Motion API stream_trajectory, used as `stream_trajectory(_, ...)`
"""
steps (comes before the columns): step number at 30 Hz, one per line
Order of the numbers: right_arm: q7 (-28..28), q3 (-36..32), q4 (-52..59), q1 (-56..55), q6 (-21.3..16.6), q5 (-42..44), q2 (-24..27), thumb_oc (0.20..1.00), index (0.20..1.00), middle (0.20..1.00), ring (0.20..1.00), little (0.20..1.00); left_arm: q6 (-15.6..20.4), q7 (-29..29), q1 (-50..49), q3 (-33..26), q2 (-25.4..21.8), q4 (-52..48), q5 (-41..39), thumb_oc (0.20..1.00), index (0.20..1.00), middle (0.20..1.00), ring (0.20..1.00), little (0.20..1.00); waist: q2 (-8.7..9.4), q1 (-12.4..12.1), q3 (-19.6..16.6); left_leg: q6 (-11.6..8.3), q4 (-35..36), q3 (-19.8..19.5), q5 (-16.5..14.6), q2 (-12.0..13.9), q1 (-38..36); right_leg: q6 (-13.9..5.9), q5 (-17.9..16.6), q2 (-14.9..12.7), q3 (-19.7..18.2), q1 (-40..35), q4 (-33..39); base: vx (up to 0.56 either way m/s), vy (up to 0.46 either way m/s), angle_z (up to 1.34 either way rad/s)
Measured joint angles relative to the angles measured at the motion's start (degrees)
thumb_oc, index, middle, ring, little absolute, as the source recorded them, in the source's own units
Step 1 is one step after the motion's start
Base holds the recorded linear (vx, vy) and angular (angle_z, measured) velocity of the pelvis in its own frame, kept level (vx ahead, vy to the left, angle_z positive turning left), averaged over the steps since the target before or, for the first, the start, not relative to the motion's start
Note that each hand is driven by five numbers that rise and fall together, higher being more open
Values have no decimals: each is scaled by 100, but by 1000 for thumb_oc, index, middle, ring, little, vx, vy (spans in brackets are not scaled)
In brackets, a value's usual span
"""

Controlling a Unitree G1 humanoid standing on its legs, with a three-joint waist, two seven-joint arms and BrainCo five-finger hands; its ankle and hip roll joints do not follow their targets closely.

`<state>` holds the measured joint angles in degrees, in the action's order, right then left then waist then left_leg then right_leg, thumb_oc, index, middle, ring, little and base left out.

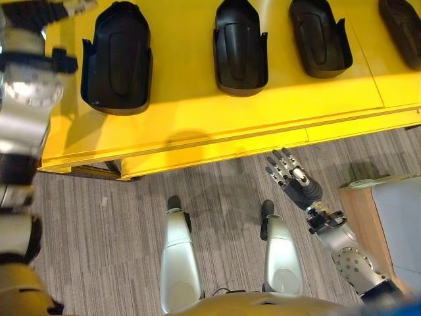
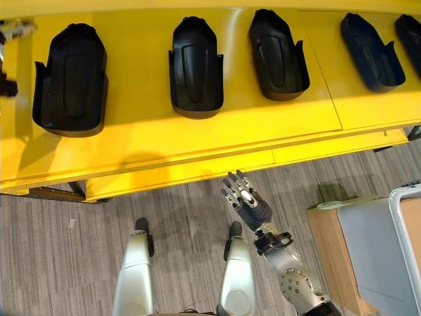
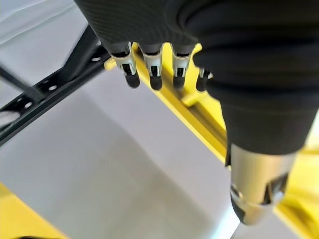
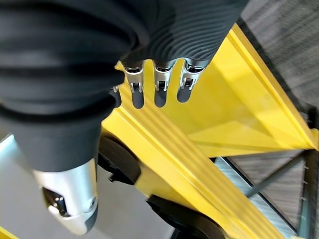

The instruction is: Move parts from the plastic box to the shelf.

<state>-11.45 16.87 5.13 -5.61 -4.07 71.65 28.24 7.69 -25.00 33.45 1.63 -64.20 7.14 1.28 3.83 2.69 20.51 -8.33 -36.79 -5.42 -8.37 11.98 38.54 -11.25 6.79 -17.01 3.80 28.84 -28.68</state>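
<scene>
The yellow shelf [image 2: 197,141] is the biggest thing here, running across the whole scene just ahead of the right hand's fingertips. Sitting on it is a row of black parts [image 2: 196,66], the moulded tray-like shells, all lying flat with their open sides up and spaced apart from each other (five show in the right eye view, four in the left eye view). The biggest-looking one [image 2: 70,79] is far off to the left of the right hand, the next two are up and ahead of it, and the last pair sits further along to its right.

Off to the right of that hand and a bit behind it there's a brown cardboard box [image 2: 335,253] on the floor, with the pale rim of the plastic box [image 2: 402,230] just past it at the frame edge. Can't tell what's inside it from here.

The right hand [image 2: 245,197] hangs low over the carpet, just short of the shelf's front edge, fingers straight and loosely spread, holding nothing. Its wrist view shows the same, dark fingertips [image 4: 158,97] pointing at the yellow edge.

The left hand [image 3: 149,69] is up beside the shelf's left end, fingers straight and side by side, nothing in them.
</scene>
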Motion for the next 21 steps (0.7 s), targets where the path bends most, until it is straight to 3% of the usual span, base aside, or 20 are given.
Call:
stream_trajectory(1, -25, -24, 35, 17, 9, -7, -3, 1000, 1000, 1000, 1000, 1000, 13, 75, -683, -499, 2, -409, 222, 1000, 1000, 1000, 1000, 1000, -4, -22, -2, -9, -22, -9, -22, 12, -2, 23, 23, -4, -1, -1, -16, 32, -7, 4)
stream_trajectory(9, -184, -119, 91, -105, -22, -103, 14, 1000, 1000, 1000, 1000, 1000, 359, 421, -3249, -2153, -157, -2374, 2022, 1000, 1000, 1000, 1000, 1000, -9, -291, 23, -7, -34, -82, -39, 0, -9, -18, 84, -15, 68, -93, -52, 19, -13, 6)
stream_trajectory(16, -186, -222, 296, -136, -209, -108, 16, 1000, 1000, 1000, 1000, 1000, 596, 744, -4511, -2382, -162, -2787, 2308, 1000, 1000, 1000, 1000, 1000, -29, -354, 50, -8, -29, -135, -25, -5, -29, -20, 90, -27, 126, -149, -54, -2, -2, 2)
stream_trajectory(21, -183, -316, 307, -208, -272, -108, 63, 1000, 1000, 1000, 1000, 1000, 619, 953, -4992, -2144, -42, -2653, 2461, 1000, 1000, 1000, 1000, 1000, -34, -376, 284, 3, -20, -134, -3, -32, -120, -19, 92, -45, 149, -233, -72, -2, 0, 1)
